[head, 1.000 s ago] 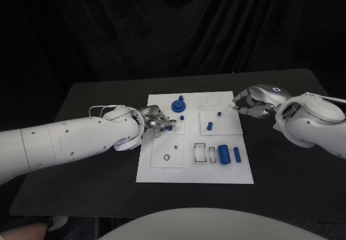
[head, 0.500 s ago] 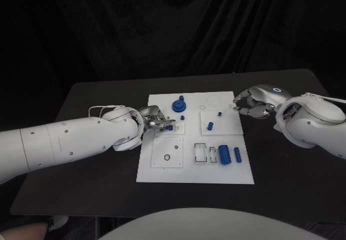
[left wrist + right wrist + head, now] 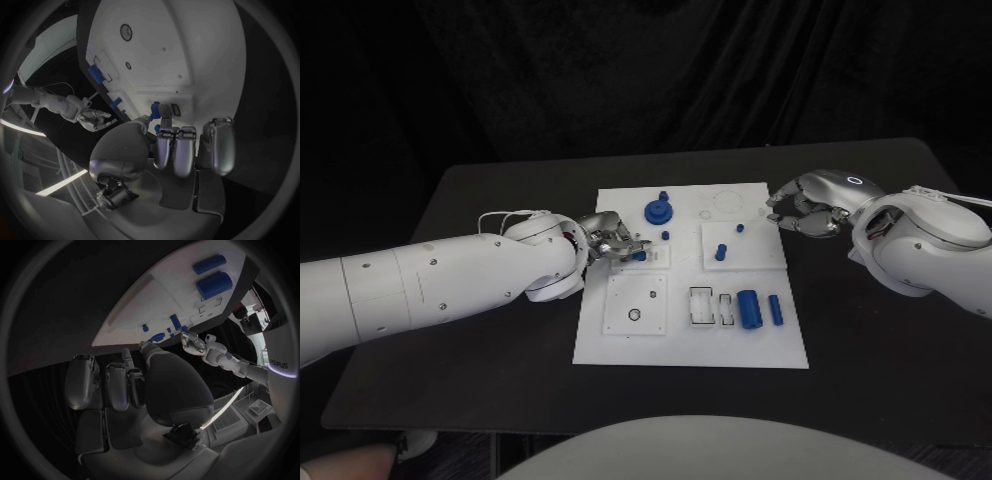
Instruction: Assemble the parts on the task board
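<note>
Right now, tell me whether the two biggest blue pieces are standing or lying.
Lying. Both blue pieces rest lengthwise, side by side, on the white board, showing their long sides.

The single piece of writing that can be made out stands on a white panel point(image 3: 279, 357) at the rim of the right wrist view, behind the left arm point(image 3: 234, 365): dark letters running roughly horizontally, which look like "galaxys", though the strong bending of the picture at that edge makes the reading unsure. The task board point(image 3: 689, 275) carries only outlined recesses and circles, with no letters or numbers that can be read in the head view. The blue parts point(image 3: 747, 306) bear no markings, as far as that view allows. The white arm shells show small dark dots, not characters.
</note>
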`<action>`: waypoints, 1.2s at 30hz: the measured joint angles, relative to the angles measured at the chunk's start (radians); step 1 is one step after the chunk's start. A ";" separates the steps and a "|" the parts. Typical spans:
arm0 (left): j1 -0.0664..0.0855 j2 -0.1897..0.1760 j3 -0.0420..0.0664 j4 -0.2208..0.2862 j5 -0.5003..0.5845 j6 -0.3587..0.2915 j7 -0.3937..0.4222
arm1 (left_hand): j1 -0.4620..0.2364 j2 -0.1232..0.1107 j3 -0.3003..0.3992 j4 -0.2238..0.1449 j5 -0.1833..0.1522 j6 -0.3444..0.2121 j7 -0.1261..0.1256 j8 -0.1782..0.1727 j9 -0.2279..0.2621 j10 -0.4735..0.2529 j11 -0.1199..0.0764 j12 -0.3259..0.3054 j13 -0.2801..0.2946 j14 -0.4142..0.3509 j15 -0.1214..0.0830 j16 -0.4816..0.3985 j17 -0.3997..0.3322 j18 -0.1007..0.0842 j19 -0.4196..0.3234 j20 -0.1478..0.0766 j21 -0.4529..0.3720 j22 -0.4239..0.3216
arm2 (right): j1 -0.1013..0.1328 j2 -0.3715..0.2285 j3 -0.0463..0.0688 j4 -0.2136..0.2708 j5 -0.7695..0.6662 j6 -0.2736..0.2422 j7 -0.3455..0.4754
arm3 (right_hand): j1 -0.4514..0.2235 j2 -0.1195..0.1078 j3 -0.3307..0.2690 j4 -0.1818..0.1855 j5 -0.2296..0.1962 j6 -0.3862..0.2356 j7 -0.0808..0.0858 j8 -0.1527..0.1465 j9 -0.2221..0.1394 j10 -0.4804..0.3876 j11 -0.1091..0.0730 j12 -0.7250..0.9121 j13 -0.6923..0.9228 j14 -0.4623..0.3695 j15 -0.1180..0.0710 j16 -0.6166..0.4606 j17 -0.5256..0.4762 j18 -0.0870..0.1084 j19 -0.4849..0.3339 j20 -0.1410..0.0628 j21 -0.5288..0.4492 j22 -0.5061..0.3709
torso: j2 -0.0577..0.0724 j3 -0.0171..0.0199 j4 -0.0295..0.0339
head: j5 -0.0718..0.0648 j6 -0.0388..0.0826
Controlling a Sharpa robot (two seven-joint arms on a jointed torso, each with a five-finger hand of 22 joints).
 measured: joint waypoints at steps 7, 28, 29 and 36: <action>0.000 0.003 -0.001 -0.001 0.000 0.007 0.011 | 0.015 0.002 0.000 0.000 0.011 0.000 0.000 0.006 0.009 0.000 0.000 0.000 0.000 -0.004 -0.004 0.000 0.000 0.000 0.000 0.000 0.000 0.000 | 0.000 0.001 0.000 -0.001 0.000 0.001 -0.002 | 0.004 -0.004 0.000 0.000 0.000 0.000 0.000 0.000 -0.001 0.000 0.000 0.000 0.000 0.000 0.000 0.000 0.000 0.000 0.000 0.000 0.000 0.000 | 0.000 0.0000 -0.0001 | 0.000 0.000; -0.001 0.014 -0.001 -0.011 0.001 0.000 0.022 | 0.050 0.000 0.000 0.000 0.035 -0.007 -0.007 0.010 0.022 0.000 0.000 0.000 0.000 0.000 -0.007 0.000 0.000 0.000 0.003 -0.003 0.000 0.000 | 0.000 0.001 0.000 -0.001 0.000 0.003 -0.003 | 0.008 0.000 0.004 -0.004 0.000 0.000 0.000 0.000 -0.002 0.000 0.000 0.000 0.000 0.000 0.000 -0.008 0.000 0.000 0.000 0.000 -0.006 0.000 | 0.000 0.0011 -0.0004 | -0.002 0.000; -0.001 0.014 -0.001 -0.011 0.001 -0.001 0.022 | 0.050 0.000 0.000 0.000 0.035 -0.007 -0.007 0.010 0.022 0.000 0.000 0.000 0.000 0.000 -0.007 0.000 0.000 0.000 0.003 -0.003 0.000 0.000 | 0.000 0.001 0.000 -0.001 0.000 0.003 -0.003 | 0.008 0.000 0.004 -0.004 0.000 0.000 0.000 0.000 -0.002 0.000 0.000 0.000 0.000 0.000 0.000 -0.008 0.000 0.000 0.000 0.000 -0.006 0.000 | 0.000 0.0012 -0.0004 | -0.002 0.000; -0.001 0.019 -0.001 -0.017 0.001 -0.007 0.022 | 0.083 0.002 0.009 -0.008 0.042 -0.016 -0.005 0.010 0.028 0.000 0.000 0.000 0.000 0.000 -0.007 0.000 0.000 0.000 0.003 -0.003 0.000 0.000 | 0.000 0.001 0.000 -0.001 0.000 0.004 -0.003 | 0.008 0.000 0.004 -0.004 0.000 0.000 0.000 0.000 -0.002 0.000 0.000 0.000 0.000 0.000 0.000 -0.008 0.000 0.000 0.000 0.000 -0.006 0.001 | 0.001 0.0012 -0.0004 | -0.002 0.000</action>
